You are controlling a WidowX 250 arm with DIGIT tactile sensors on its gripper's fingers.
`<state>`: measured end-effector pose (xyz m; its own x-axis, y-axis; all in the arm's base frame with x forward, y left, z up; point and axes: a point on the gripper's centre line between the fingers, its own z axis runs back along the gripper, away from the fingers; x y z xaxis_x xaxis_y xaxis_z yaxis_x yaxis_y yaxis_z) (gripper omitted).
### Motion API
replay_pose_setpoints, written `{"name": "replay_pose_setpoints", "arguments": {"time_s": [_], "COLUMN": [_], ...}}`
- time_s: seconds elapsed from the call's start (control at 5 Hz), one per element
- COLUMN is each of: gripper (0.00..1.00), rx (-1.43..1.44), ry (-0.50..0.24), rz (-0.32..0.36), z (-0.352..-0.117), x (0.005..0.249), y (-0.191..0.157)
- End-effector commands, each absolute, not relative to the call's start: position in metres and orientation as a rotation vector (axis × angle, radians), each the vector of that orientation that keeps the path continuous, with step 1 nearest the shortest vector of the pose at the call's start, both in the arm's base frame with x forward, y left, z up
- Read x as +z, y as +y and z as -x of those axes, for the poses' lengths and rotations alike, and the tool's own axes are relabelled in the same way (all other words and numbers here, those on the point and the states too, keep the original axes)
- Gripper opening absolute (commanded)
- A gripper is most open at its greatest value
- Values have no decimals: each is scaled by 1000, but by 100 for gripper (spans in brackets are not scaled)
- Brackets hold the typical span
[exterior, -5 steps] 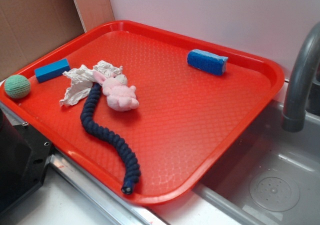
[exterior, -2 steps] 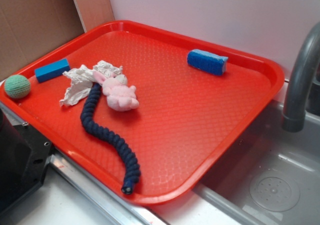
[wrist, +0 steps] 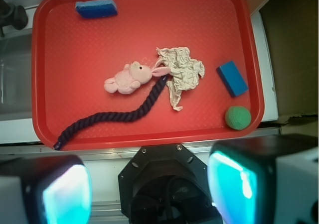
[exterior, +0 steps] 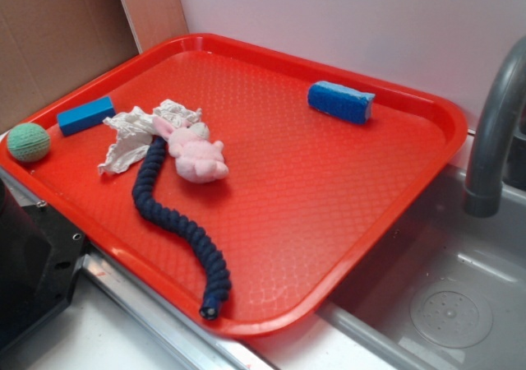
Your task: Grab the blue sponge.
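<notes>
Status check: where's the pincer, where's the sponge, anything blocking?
Pincer open, empty, high above the tray's near edge. Sponge alone at the far corner, untouched. Nothing around it; plush and rope lie well clear.

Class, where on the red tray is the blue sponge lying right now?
The blue sponge lies alone near the tray's far edge in the exterior view, nearest the grey faucet.

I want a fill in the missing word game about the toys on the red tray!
1. The pink plush is shaped like a ____.
2. The ball is colored ____.
3. The blue sponge lies apart from the other things, nearest the gray ____.
4. The gripper holds ____.

Missing words: bunny; green; faucet; nothing
</notes>
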<state>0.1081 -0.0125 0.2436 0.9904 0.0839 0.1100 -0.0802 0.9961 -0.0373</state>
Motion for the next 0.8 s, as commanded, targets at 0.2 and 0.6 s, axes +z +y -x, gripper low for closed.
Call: {"name": "replay_pose_setpoints", "arguments": {"time_s": [0.2,0.6], "gripper": [100,100], "rx": [-61,-559], "ry": [-110,-218], "rz": [-36,-37], "z": [-196,-214], "x": [215,179], "y": [-12,-26]}}
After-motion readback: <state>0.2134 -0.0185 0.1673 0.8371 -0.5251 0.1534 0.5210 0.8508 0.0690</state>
